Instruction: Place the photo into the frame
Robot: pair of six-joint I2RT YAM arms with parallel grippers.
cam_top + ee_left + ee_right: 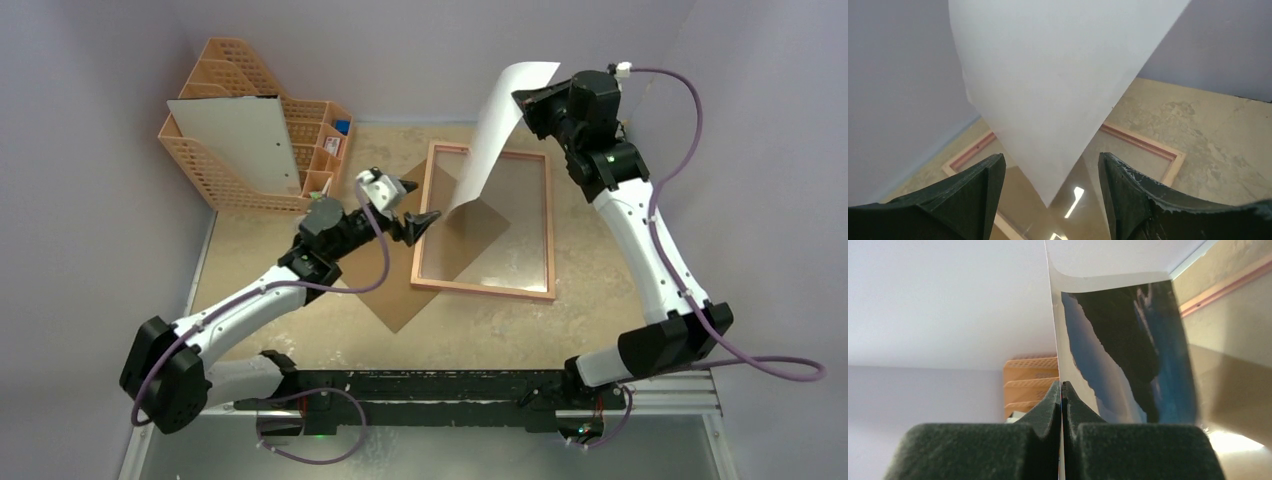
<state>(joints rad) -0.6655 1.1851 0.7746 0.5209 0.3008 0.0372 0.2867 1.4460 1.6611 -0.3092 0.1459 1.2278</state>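
Observation:
The photo (495, 130) hangs upright from my right gripper (519, 100), which is shut on its top edge. Its white back faces the top camera, and its lower corner points down over the frame (550, 230), which lies flat on the table. In the right wrist view the print side (1128, 350) shows blue sea and dark mountains, pinched in my right gripper (1061, 385). My left gripper (420, 200) stands open by the frame's left edge. In the left wrist view the photo's (1063, 85) corner hangs between the open fingers of the left gripper (1050, 157), above the frame (1148, 145), touching neither.
A brown backing board (400, 300) lies partly under the frame's left side. An orange mesh rack (210, 180) stands at the back left with a white board (240, 140) leaning in it. Glossy glass (500, 230) fills the frame's opening.

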